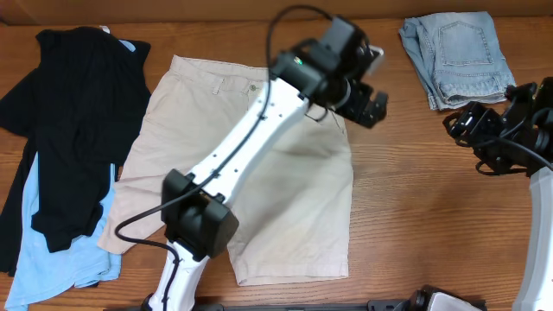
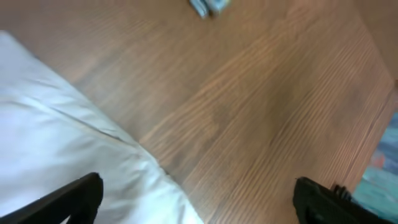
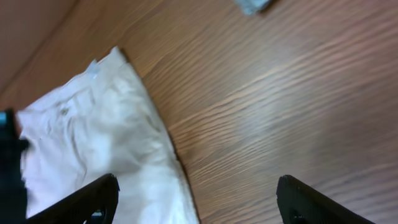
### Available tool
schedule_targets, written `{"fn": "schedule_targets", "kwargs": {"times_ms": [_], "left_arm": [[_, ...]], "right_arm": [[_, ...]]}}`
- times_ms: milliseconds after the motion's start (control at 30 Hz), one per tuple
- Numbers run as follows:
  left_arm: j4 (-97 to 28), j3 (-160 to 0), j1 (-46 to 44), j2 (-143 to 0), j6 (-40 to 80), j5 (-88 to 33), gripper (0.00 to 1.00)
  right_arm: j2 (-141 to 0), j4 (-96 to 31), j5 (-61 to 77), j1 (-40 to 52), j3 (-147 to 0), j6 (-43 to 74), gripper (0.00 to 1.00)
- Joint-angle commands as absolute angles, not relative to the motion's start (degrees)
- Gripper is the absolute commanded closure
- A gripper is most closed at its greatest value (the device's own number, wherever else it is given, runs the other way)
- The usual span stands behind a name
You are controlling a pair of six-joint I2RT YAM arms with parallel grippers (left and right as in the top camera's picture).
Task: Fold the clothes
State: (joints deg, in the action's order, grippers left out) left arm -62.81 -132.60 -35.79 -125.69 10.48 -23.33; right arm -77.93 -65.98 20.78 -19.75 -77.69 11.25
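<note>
Both end effectors were spread, empty. Left end effector [image 2: 199,190] hung over the khaki shorts' [image 1: 302,216] waistband corner; right end effector [image 3: 196,190] over bare counter [image 1: 432,216] near denim shorts [image 1: 458,56]. Khaki shorts lay flat mid-counter; black top [image 1: 78,130] on light-blue shirt [image 1: 52,259], left side.

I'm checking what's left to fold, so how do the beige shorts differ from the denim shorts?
The beige shorts lie spread out flat mid-table; the denim shorts look folded into a compact bundle near the top-right corner. The beige pair covers much more table than the denim pair. Beige is plain khaki; denim is pale washed blue. Both rest on the wooden table.
</note>
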Motion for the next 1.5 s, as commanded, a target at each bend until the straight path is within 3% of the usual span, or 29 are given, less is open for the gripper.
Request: {"fn": "schedule_targets", "kwargs": {"times_ms": [0,367,800,1200,1467], "left_arm": [[-66.0,-138.9,-29.6,-125.1,9.2,-23.4,0.0],[-76.6,-142.6,-12.8,-125.1,4.6,-18.7,0.0],[-77.8,-142.6,-11.2,-125.2,2.7,-13.9,0.0],[-79.1,-142.6,-11.2,-125.2,2.7,-13.0,0.0],[-79.4,-142.6,-11.2,-125.3,2.7,-13.1,0.0]], "right_arm": [[-79.2,-65.2,24.1,-16.9,-78.7,8.3,0.14],[-96.7,-45.9,21.4,2.0,-78.7,7.2,0.16],[-114.5,-28.7,15.5,9.3,-78.7,7.4,0.2],[-120.6,-24.4,17.6,9.6,-78.7,7.4,0.34],[-120.7,-23.1,18.3,9.7,-78.7,7.5,0.57]]}}
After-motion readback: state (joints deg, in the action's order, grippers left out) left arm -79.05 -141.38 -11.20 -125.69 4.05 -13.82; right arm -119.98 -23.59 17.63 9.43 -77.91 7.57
